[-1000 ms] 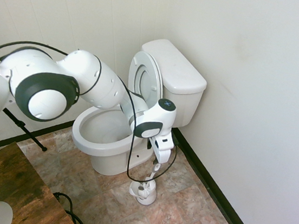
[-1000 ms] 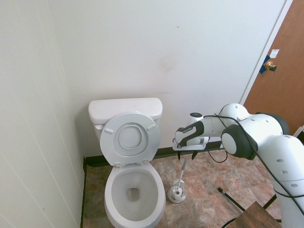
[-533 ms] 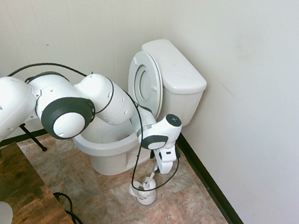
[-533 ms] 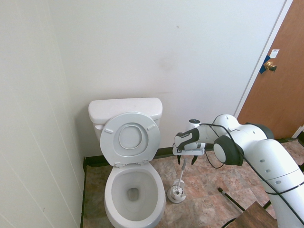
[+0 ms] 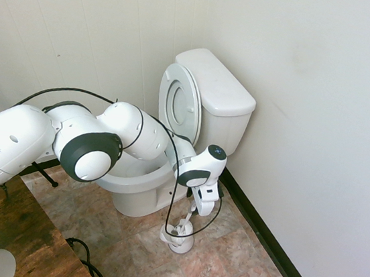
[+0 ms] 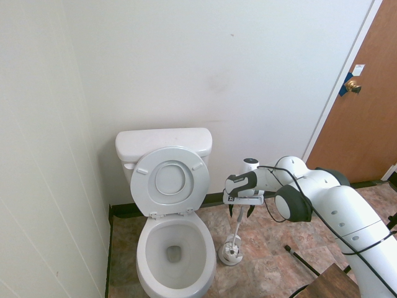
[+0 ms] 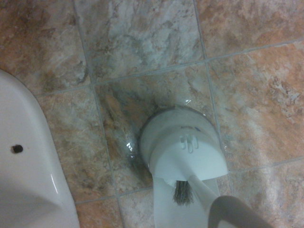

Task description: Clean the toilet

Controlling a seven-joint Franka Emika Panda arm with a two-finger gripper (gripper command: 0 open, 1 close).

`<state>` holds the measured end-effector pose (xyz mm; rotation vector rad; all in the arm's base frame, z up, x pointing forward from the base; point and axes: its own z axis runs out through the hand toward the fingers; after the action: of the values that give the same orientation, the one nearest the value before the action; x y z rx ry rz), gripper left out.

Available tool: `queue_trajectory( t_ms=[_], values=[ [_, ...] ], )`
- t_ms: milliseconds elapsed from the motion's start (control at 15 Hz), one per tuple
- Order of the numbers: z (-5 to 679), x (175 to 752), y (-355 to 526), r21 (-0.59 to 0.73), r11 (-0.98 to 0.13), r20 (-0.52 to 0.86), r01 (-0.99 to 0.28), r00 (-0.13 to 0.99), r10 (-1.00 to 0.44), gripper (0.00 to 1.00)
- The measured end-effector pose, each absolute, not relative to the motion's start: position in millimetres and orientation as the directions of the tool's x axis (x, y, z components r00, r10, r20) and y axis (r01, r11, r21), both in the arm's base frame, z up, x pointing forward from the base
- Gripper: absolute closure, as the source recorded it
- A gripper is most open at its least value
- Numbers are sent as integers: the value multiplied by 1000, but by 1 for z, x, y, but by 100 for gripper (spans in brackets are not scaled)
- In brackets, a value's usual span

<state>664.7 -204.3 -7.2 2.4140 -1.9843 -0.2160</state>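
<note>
The white toilet [image 5: 219, 89] [image 6: 162, 141] stands against the wall with its seat and lid raised and its bowl open. Its base shows at the edge of the wrist view [image 7: 23, 166]. Beside it on the tile floor stands a small white brush holder [image 5: 178, 238] [image 6: 230, 253] [image 7: 183, 152] with a toilet brush upright in it. The bristles [image 7: 180, 192] show in the wrist view. My gripper [image 5: 199, 206] [image 6: 240, 212] points down over the top of the brush handle [image 6: 237, 230]. It is open, one finger on each side of the handle's upper end.
A brown door with a knob [image 6: 366, 93] is at the right. A wooden surface [image 5: 18, 233] sits beside the arm's base. A black baseboard [image 5: 267, 240] runs along the wall behind the toilet. A dark stick [image 6: 301, 257] lies on the floor.
The arm has swung lower and toward the toilet. The open gripper has come down from above the brush to straddle the top of its handle.
</note>
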Motion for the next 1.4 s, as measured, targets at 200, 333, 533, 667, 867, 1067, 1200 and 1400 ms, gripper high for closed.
queue_trajectory(
  t_ms=[200,333,533,667,867,1067,1200,1400],
  values=[
    [-7,668,-208,93,-190,-107,-977,180,-978,100],
    [-7,671,-208,91,-190,-109,-977,180,-978,100],
    [-7,674,-208,93,-189,-112,-978,179,-977,100],
    [-6,676,-208,93,-190,-114,-977,179,-977,100],
    [-9,676,-212,92,-186,-114,-978,175,-978,100],
    [-10,678,-214,76,-201,-104,-977,193,-976,100],
    [-11,679,-215,41,-230,-78,-972,226,-971,100],
    [-14,673,-216,-17,-275,-28,-961,275,-961,100]
  ],
)
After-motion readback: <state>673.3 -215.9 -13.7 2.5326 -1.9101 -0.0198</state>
